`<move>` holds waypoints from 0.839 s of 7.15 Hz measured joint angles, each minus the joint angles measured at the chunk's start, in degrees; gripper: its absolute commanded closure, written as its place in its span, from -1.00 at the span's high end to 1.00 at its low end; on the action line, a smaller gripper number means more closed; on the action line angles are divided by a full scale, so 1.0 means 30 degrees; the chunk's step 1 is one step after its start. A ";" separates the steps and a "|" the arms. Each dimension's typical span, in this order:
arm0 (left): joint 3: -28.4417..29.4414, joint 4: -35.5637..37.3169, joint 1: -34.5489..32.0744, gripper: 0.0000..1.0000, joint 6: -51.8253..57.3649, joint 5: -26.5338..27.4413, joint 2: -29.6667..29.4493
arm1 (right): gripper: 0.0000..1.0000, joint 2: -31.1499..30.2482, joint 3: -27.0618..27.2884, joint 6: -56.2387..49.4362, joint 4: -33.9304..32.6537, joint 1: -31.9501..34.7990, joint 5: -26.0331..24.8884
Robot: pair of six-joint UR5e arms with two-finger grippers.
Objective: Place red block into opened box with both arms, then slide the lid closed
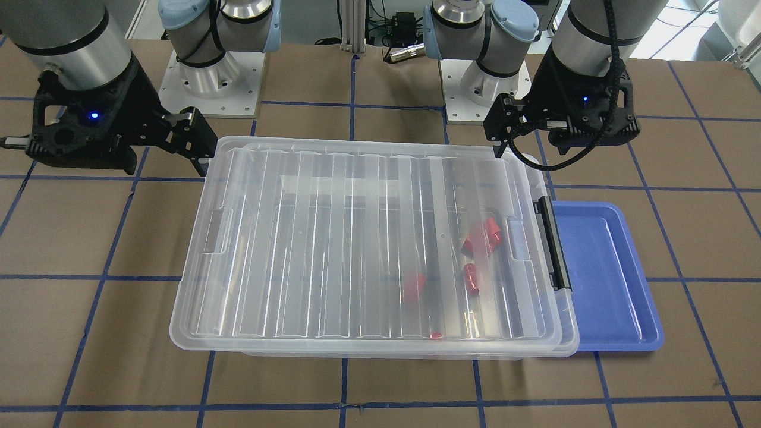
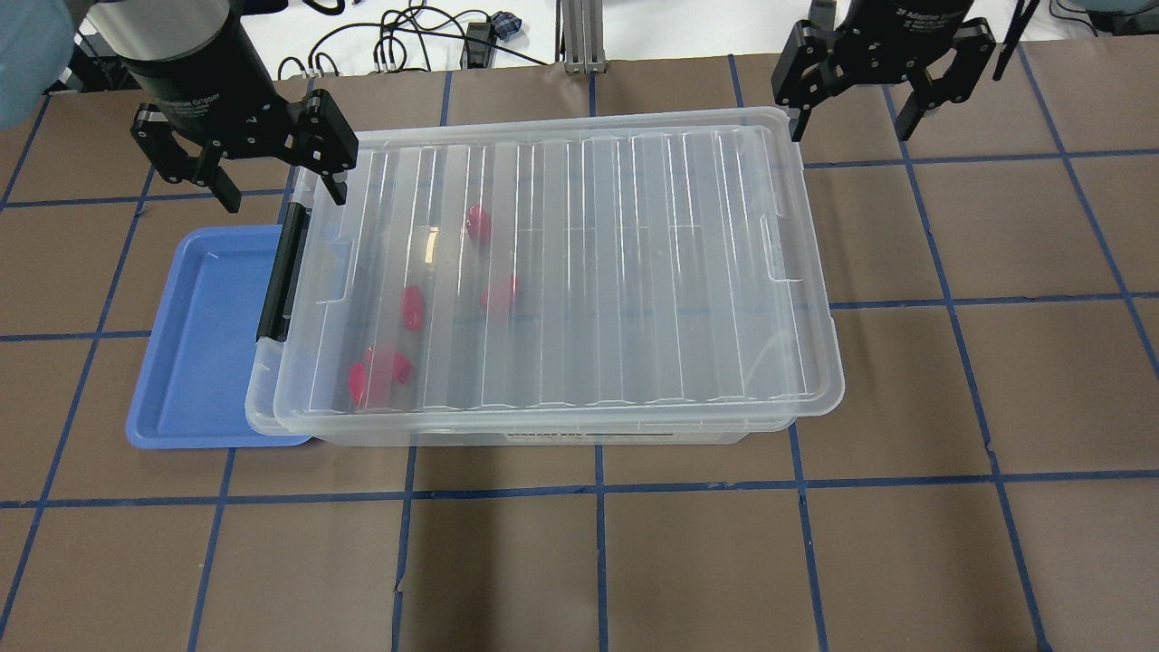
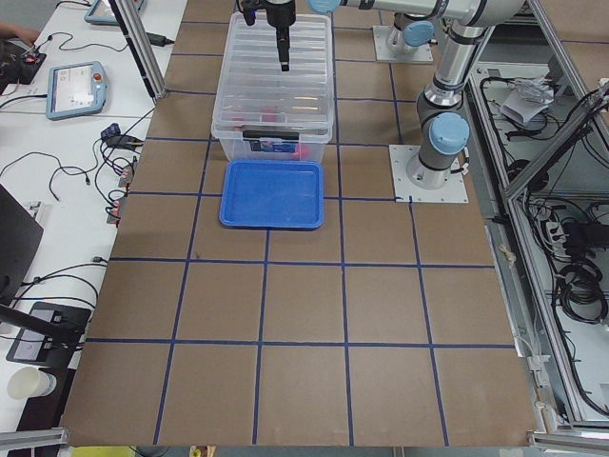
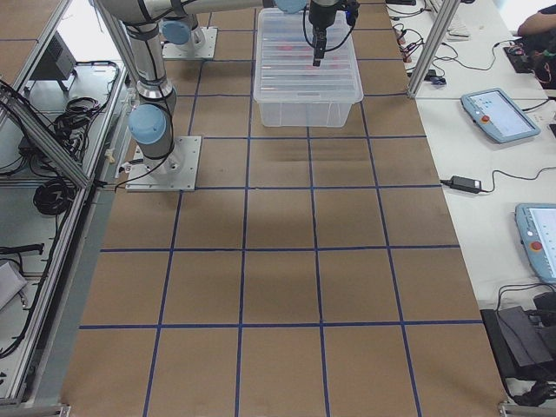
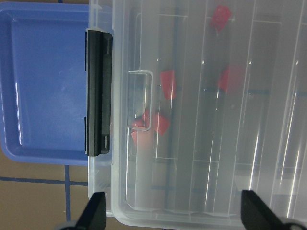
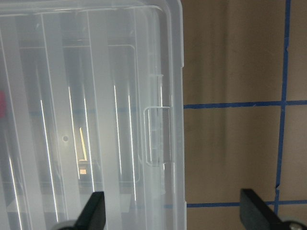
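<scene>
The clear box [image 2: 543, 436] stands mid-table with its ribbed clear lid [image 2: 579, 272] lying over it, shifted slightly toward my right so it overhangs that end. Several red blocks [image 2: 413, 308] show through the lid near the black latch bar [image 2: 279, 272]; they also show in the left wrist view [image 5: 168, 84]. My left gripper [image 2: 279, 186] hovers open over the far corner at the latch end, holding nothing [image 5: 175, 215]. My right gripper [image 2: 851, 119] hovers open just past the opposite far corner, also holding nothing.
A blue tray [image 2: 199, 344] lies against the box's latch end, partly under it. Brown table with blue grid lines spreads in front of the box and to its right. The arm bases [image 1: 205, 77] stand behind the box.
</scene>
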 measured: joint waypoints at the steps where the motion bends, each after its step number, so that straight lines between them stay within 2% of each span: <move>1: 0.0059 0.0016 -0.0001 1.00 0.0008 0.0005 0.0008 | 1.00 -0.0052 0.0022 0.0160 -0.0014 0.0261 0.0105; 6: -0.0026 0.0256 0.0025 1.00 0.0074 -0.0021 0.0184 | 1.00 -0.0069 0.0097 0.0219 -0.0110 0.0420 0.0063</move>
